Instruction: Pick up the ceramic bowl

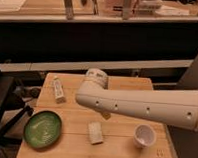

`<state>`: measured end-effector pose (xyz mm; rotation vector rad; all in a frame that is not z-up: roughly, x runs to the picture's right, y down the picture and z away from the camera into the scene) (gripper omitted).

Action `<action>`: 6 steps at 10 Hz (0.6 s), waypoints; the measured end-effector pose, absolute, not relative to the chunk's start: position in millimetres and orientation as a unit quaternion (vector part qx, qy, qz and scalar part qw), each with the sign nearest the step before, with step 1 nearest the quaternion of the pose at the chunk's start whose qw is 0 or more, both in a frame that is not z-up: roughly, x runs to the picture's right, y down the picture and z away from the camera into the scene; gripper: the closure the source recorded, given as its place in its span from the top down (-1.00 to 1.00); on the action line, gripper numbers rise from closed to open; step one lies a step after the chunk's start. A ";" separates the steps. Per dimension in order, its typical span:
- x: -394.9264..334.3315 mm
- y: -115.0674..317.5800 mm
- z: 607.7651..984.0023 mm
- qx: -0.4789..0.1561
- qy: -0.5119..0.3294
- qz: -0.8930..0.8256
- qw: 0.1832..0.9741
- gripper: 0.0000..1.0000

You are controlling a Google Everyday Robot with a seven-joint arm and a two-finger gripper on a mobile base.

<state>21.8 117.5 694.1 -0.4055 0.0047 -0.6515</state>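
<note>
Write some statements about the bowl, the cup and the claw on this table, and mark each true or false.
1. The bowl sits near the front left corner of the table. True.
2. The claw holds the bowl. False: it hangs under the arm over the middle of the table, apart from the bowl.
3. The cup lies inside the bowl. False: it stands on the table at the right, well apart from the bowl.
4. A white block lies between the bowl and the cup. True.
5. The bowl is empty. True.
</note>
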 end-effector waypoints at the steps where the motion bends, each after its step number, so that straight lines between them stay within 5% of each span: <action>1: 16.7 120.9 697.6 -0.196 0.001 -0.328 0.924 0.60; 6: -9.1 134.6 712.6 -0.185 -0.024 -0.375 0.908 0.60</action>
